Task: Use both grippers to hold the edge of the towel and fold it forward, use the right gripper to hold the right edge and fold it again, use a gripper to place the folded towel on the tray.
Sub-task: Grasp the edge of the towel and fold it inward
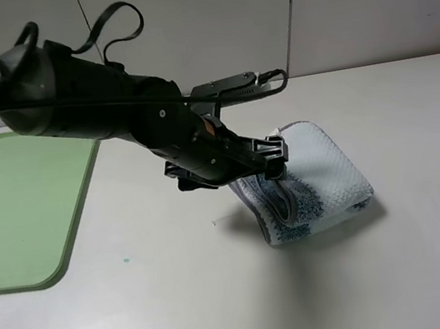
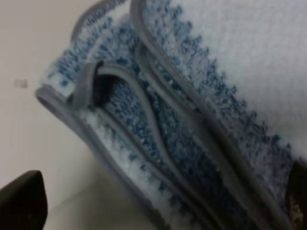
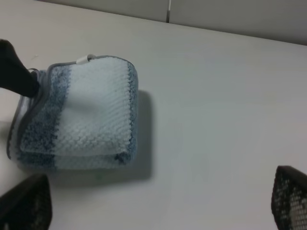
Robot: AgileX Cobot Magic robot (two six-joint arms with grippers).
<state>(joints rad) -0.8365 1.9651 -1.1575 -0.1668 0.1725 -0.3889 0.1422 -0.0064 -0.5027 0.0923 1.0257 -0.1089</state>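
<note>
Now the white desk (image 1: 184, 305) carries the flat pale-green plastic tray (image 1: 17, 211) at far left, well apart from the folded white-and-blue terry towel (image 1: 325, 185). Nearer is the left black hand (image 1: 275, 164), open at the towel's grey-hemmed layered end (fingertip contact unclear). Right hand (image 3: 153, 206) hovers open above, mostly cropped.

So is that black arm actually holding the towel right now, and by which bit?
Not yet. The left gripper is open around the folded towel's layered hem edge, not clamped. The right gripper is open above, holding nothing.
</note>
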